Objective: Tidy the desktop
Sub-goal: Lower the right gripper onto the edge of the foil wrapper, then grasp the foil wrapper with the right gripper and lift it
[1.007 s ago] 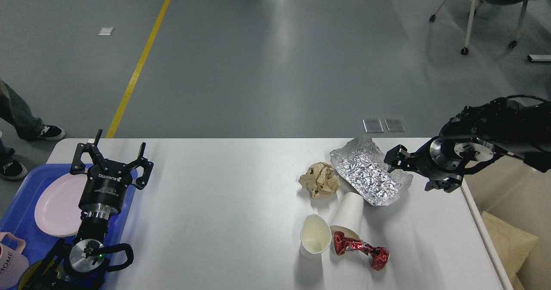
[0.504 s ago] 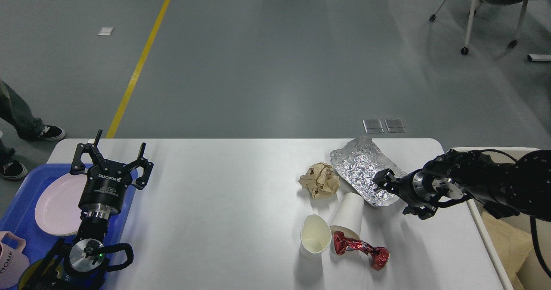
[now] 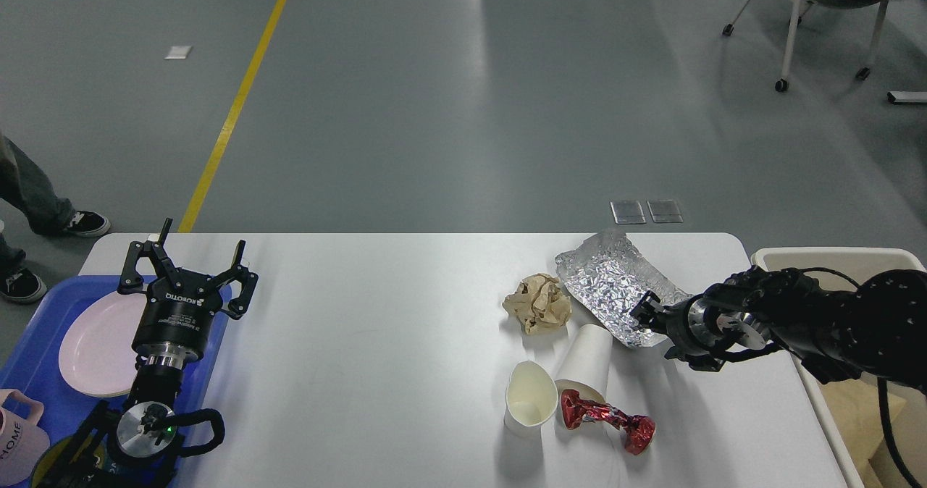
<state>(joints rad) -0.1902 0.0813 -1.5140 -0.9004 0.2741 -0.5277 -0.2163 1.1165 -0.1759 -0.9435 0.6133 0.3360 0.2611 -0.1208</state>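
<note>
The white desktop [image 3: 376, 343] carries litter on its right half. A crumpled foil sheet [image 3: 615, 289] lies at the back, with a brown paper wad [image 3: 537, 302] to its left. Nearer me are two white paper cups, one [image 3: 531, 397] with its mouth facing me and one [image 3: 585, 359] on its side, plus a red foil wrapper [image 3: 607, 419]. My right gripper [image 3: 660, 332] sits low at the foil's near right edge, its dark fingers apart and one touching the foil. My left gripper [image 3: 185, 260] stands open and empty over the table's left edge.
A blue tray [image 3: 32, 372] at the left holds a pink plate [image 3: 94, 343] and a pink mug [image 3: 18, 437]. A beige bin [image 3: 833, 258] stands off the table's right edge. A person's shoes [image 3: 87, 221] are at the far left, and a wheeled chair [image 3: 818, 10] at the back right.
My right arm has swung down and left from above the table's right corner to the foil's near edge, uncovering the bin rim. The left arm and the litter have not moved.
</note>
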